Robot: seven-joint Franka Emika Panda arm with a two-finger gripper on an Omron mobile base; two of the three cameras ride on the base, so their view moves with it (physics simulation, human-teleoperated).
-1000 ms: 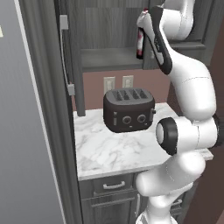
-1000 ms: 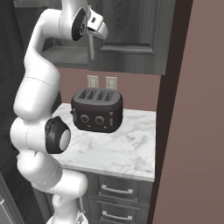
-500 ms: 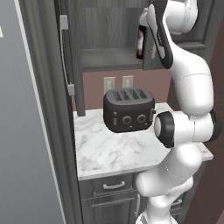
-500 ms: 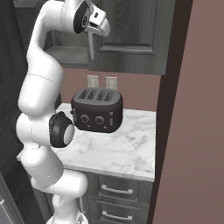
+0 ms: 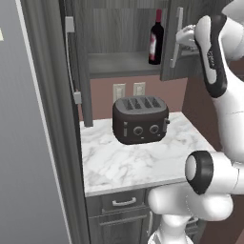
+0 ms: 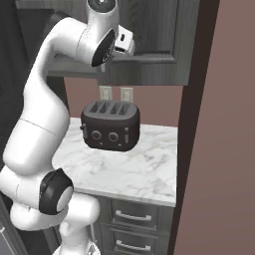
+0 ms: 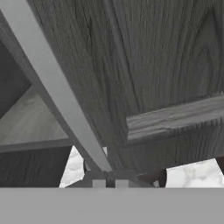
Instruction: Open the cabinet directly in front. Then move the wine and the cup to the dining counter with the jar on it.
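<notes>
The cabinet [image 5: 124, 28] has its left door [image 5: 82, 71] swung wide open, baring a grey shelf. On that shelf stands the wine [image 5: 156, 37], dark with a red neck. My gripper [image 5: 182, 37] is at the right door's long silver handle [image 5: 178, 16], just right of the bottle. In the hand view the handle [image 7: 57, 83] runs diagonally across the grey wood door, and my gripper [image 7: 110, 183] is just short of its lower end. The cup, the dining counter and the jar are out of view.
A black four-slot toaster [image 5: 140, 119] sits on the narrow marble wall counter [image 5: 124, 164] under the cabinet, with drawers [image 6: 132, 216] below. A tall grey panel [image 5: 28, 143] stands at the left and a brown wall [image 6: 219, 124] at the right.
The jaws are nearly shut near the right door's handle. The forearm has shifted right, uncovering the bottle and the handle in the left base view.
</notes>
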